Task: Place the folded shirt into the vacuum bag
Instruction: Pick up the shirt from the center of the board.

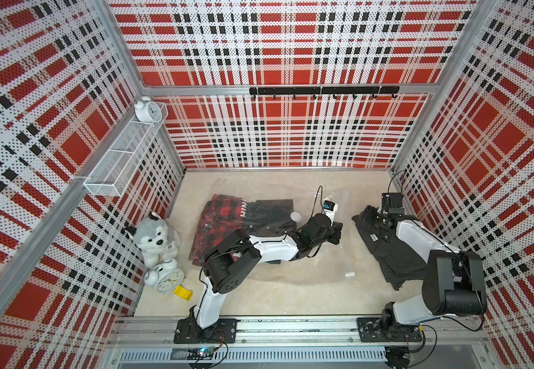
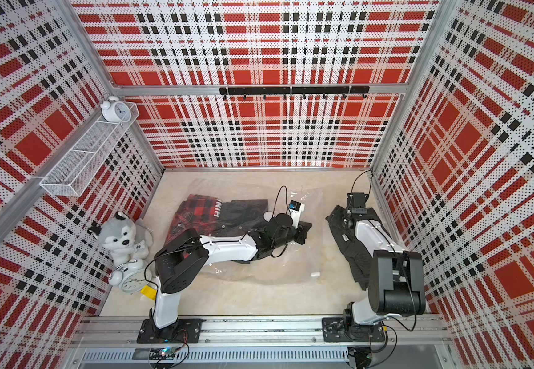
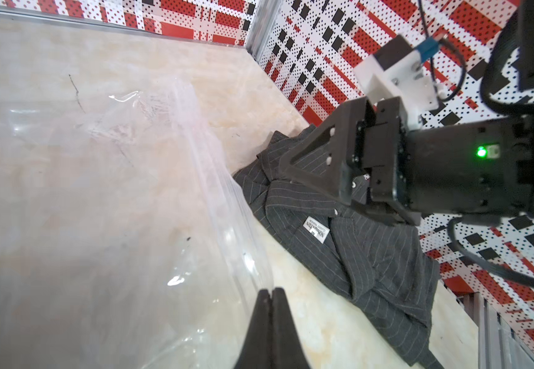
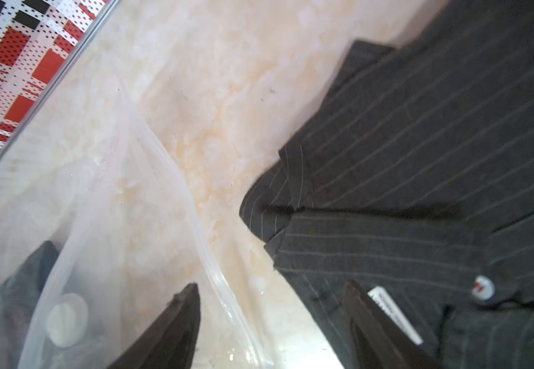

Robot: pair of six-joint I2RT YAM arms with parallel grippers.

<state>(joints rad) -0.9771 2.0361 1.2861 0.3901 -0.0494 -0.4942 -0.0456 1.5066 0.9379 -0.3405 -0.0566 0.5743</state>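
Grey striped cloth, the folded shirt (image 1: 384, 252), lies on the table (image 1: 259, 297) just beside the open end of the vacuum bag (image 1: 318, 263), not inside it. The right gripper (image 4: 270, 284) hangs low over the shirt's collar end with its jaws wide apart, holding nothing. The left gripper (image 3: 270, 292) looks pinched tight on the bag's rim, holding the mouth up. Other clothes (image 1: 227, 217) sit in the bag near its white valve (image 1: 296, 216). I think grabbing comes next: go down, squeeze the shirt, then slide it into the mouth.
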